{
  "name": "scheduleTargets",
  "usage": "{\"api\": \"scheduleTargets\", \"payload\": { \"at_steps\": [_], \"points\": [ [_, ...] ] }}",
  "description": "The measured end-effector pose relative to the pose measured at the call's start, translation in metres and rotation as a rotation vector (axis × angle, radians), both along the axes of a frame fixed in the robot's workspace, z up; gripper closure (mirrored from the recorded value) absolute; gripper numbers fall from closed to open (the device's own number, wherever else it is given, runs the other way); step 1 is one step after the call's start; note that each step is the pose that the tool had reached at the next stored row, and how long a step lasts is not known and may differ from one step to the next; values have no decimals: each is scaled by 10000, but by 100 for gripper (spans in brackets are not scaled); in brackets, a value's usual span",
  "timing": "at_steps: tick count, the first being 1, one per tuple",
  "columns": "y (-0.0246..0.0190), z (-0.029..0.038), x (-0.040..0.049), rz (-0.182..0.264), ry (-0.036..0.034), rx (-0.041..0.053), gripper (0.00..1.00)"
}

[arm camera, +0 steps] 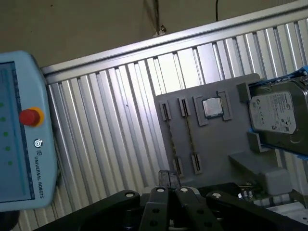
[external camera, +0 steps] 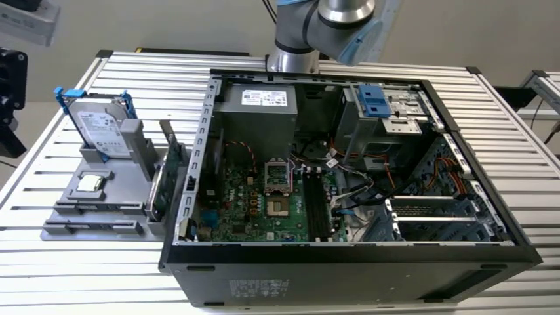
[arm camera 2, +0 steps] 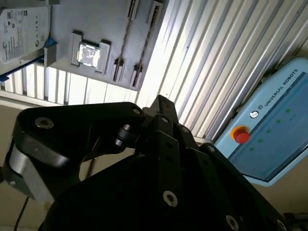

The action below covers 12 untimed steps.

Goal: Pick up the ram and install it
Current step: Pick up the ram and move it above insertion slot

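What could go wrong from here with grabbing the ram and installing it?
The ram stands edge-on and very thin in the gray holder, beside a second slot, so a slightly off grasp may miss or tilt it. Inside the case, loose cables lie right beside the memory slots and might snag.

A white printed label (external camera: 103, 134) covers the hard drive (external camera: 92, 115), upright in the gray holder (external camera: 118, 197) near the bench's (external camera: 149, 72) edge at the exterior view's left; its print is too small to make out. A smaller white label (external camera: 264, 97) sits on the power supply (external camera: 254, 121) inside the computer case (external camera: 350, 269). In both wrist views lettering runs along the pale blue pendant (arm camera: 19, 168) (arm camera 2: 274, 144) beside a red button (arm camera: 31, 117) (arm camera 2: 240, 135).
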State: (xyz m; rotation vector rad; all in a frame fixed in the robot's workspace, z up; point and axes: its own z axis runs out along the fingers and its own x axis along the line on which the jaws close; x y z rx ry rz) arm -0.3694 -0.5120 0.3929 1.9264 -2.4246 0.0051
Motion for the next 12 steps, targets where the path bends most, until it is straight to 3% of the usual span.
{"api": "scheduleTargets", "payload": {
  "at_steps": [12],
  "points": [
    [1,0,0,1797,0,0,100]
  ]
}}
